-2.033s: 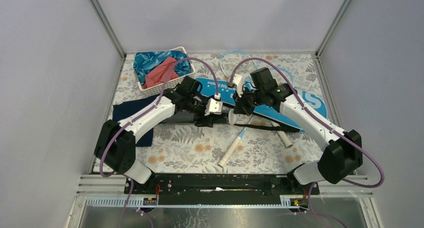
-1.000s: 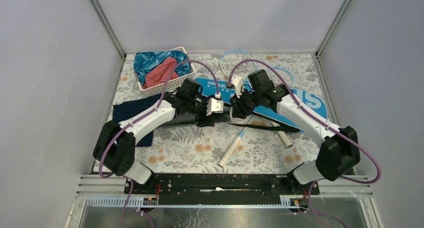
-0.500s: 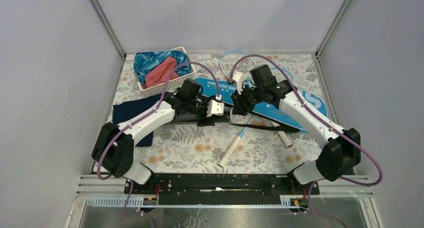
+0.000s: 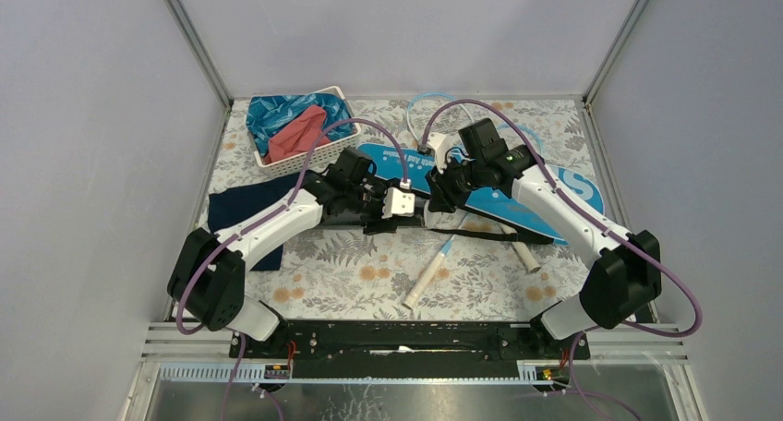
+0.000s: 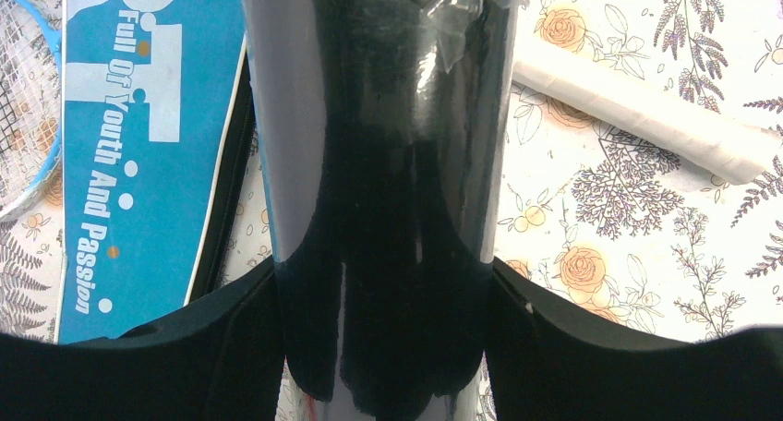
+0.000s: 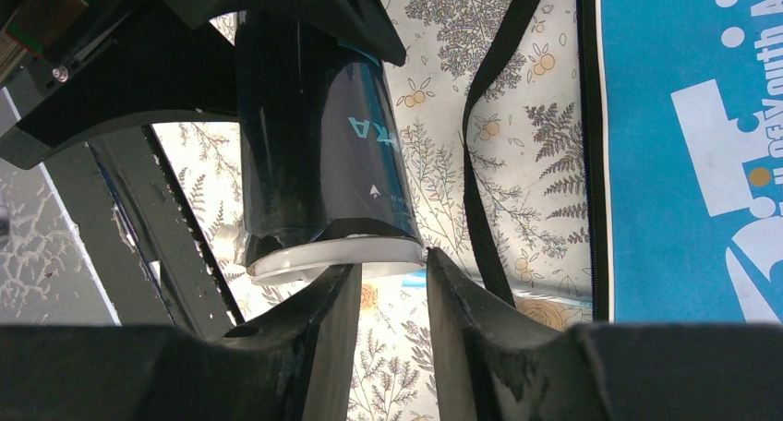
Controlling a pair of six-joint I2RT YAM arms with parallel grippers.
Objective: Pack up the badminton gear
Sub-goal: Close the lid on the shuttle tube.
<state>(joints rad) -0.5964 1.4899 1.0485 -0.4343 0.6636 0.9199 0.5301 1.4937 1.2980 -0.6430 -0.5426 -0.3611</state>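
My left gripper (image 4: 377, 220) (image 5: 383, 273) is shut on the long black tube (image 5: 388, 162), holding it level over the table's middle. The tube's white-capped end (image 6: 332, 255) points at my right gripper (image 4: 436, 199) (image 6: 392, 259). Its jaws stand narrowly open with nothing between them, tips at the cap's rim. The blue bag (image 4: 517, 186) (image 5: 138, 144) (image 6: 683, 116) lies flat behind, its black strap (image 6: 489, 162) trailing forward. Two white racket handles (image 4: 425, 282) (image 4: 523, 253) lie in front of it. Light-blue racket heads (image 4: 434, 102) show at the back.
A white basket (image 4: 305, 160) with blue and red cloths stands at the back left. A navy cloth (image 4: 235, 209) lies under my left arm. Metal frame posts and grey walls close in the floral table on both sides.
My right gripper's jaws have opened a little, and it has shifted slightly towards the far side at the tube's capped end. The left gripper keeps its hold on the tube, almost unmoved.
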